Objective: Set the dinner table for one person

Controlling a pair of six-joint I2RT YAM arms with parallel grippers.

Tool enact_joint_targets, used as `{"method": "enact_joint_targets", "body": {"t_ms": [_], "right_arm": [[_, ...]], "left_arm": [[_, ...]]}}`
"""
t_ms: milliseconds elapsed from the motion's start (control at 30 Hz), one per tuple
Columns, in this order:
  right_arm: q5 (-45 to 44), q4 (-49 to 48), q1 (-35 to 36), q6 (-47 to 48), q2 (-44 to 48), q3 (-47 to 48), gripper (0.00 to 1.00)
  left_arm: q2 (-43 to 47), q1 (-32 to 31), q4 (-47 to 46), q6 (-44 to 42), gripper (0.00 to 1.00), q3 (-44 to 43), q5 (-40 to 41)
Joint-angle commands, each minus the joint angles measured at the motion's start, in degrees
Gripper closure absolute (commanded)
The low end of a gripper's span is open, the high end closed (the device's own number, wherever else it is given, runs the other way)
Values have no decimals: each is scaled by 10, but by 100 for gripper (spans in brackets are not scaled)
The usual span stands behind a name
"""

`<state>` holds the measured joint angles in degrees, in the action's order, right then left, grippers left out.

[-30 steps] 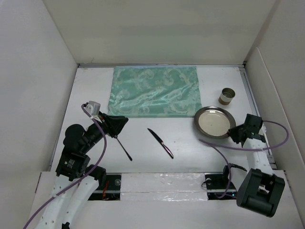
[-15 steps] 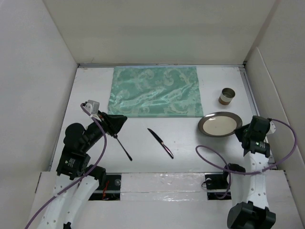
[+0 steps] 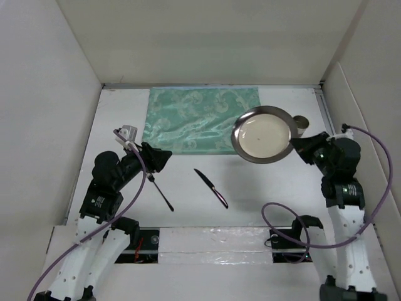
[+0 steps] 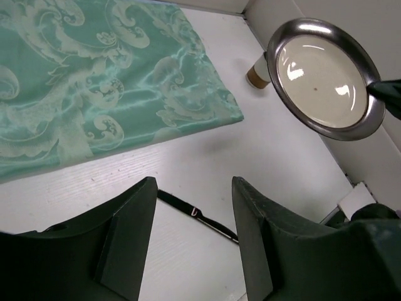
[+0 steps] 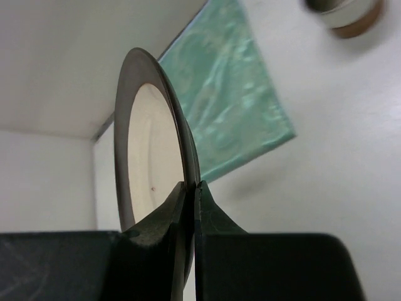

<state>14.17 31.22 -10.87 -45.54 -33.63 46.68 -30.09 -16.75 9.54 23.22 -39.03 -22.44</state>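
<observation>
From above, the large flat white table (image 3: 282, 182) carries a green marbled cloth placemat (image 3: 200, 119) at the middle of its far edge. The right gripper (image 3: 299, 145) is closed on the rim of a round metal plate with a cream centre (image 3: 263, 135). It holds the plate clear of the table over the placemat's right end, apparently so it can be laid on the cloth. A small brown-and-metal cup (image 3: 302, 124) shows partly behind the plate, near the right edge. A slim dark knife (image 3: 211, 187) and a thin dark utensil (image 3: 161, 192) lie toward the near edge. The left gripper (image 3: 161, 158) hangs well above that utensil's far tip, probably ready to take it up.

From the left wrist, its fingers (image 4: 135, 232) stand wide apart with nothing between them. The knife (image 4: 197, 214) lies on the table below the gap.

From the right wrist, the two fingers (image 5: 207, 207) pinch the plate (image 5: 150, 157) edge-on at its rim, and the plate is steeply tilted. I judge that a shallow plate offers no other hold.
</observation>
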Motion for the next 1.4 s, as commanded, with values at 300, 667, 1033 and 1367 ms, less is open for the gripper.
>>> {"method": "enact_joint_targets", "body": {"t_ms": [300, 667, 1033, 1367], "right_arm": [[27, -573, 271, -68, -401, 97, 100], [103, -667, 266, -96, -720, 283, 100], [131, -674, 271, -125, -876, 405, 100], [126, -688, 277, -148, -922, 404, 100]], "left_arm": [[-23, 3, -6, -22, 53, -36, 89], [-25, 3, -4, -20, 53, -33, 121], [-52, 3, -8, -20, 53, -32, 103], [-58, 3, -10, -20, 53, -32, 102]]}}
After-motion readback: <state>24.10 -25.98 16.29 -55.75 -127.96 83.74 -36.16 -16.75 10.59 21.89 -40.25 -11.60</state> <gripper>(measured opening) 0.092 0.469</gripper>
